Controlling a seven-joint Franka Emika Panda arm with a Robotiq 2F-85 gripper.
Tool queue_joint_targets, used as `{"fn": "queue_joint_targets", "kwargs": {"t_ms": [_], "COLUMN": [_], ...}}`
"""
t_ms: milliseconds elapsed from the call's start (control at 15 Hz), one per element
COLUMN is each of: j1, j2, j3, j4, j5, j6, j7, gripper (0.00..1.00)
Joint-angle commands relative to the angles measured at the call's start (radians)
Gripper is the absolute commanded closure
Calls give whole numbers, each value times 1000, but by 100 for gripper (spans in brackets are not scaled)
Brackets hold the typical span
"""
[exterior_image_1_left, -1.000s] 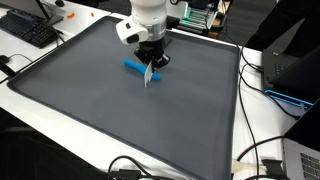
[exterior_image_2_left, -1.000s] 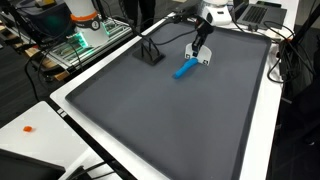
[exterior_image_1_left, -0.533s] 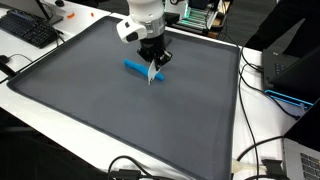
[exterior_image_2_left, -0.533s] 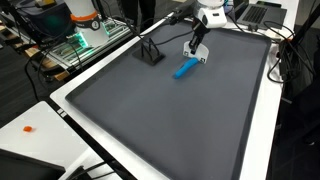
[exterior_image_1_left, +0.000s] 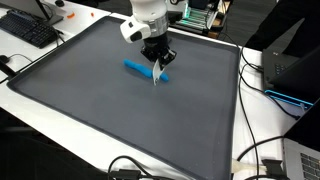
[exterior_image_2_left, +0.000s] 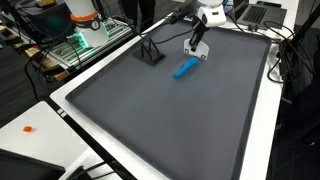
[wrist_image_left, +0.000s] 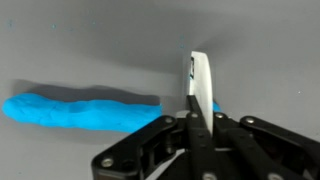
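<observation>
**A:** What is the work laid on, and what sort of room is it?

**B:** A broad dark grey mat (exterior_image_1_left: 100, 105) with a raised rim, spread over a white table (exterior_image_1_left: 60, 120). It looks like a lab or office bench. Beyond the mat's rim sit a black keyboard (exterior_image_1_left: 30, 28), a green-lit metal cart (exterior_image_2_left: 85, 40) and loose black cables (exterior_image_1_left: 258, 150).

**A:** Count things for me.

**B:** On the mat there is one long blue roll (exterior_image_1_left: 140, 69), one short blue piece and one black stand (exterior_image_2_left: 150, 52). Above the mat there is one white arm (exterior_image_1_left: 148, 15) and one gripper (exterior_image_1_left: 156, 66), with one broad, flat white blade (wrist_image_left: 200, 78) in it. Off the mat there is the one keyboard, and two small orange bits (exterior_image_2_left: 28, 128) on the table.

**A:** And the fingers?

**B:** They are clenched on the white blade. In the wrist view they meet with the blade pinched between them, and it sticks out past the tips.

**A:** Where is the blade, and which way does it point?

**B:** It hangs over the half of the mat nearest the cart. Its long axis runs from the fingertips down toward the mat, and the wrist view shows it edge-on. It is at one end of the blue roll. I cannot tell whether it touches the roll or the mat.

**A:** And the roll?

**B:** It lies flat on the mat, its long axis roughly parallel to the mat's edge by the cart. In the wrist view it runs left to right, and its right end is near the blade.
</observation>
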Motion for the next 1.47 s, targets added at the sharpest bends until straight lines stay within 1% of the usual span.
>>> {"fn": "queue_joint_targets", "kwargs": {"t_ms": [0, 467, 867, 1200, 1400], "j1": [-10, -26, -30, -26, -26], "j2": [-55, -99, -83, -74, -65], "j3": [-2, -23, -37, -48, -46], "j4": [-37, -51, -60, -62, -66], "j5": [3, -25, -48, -89, -94], "j6": [6, 21, 34, 46, 56], "j7": [-15, -30, -53, -47, -44], "gripper": [99, 99, 99, 99, 99]}}
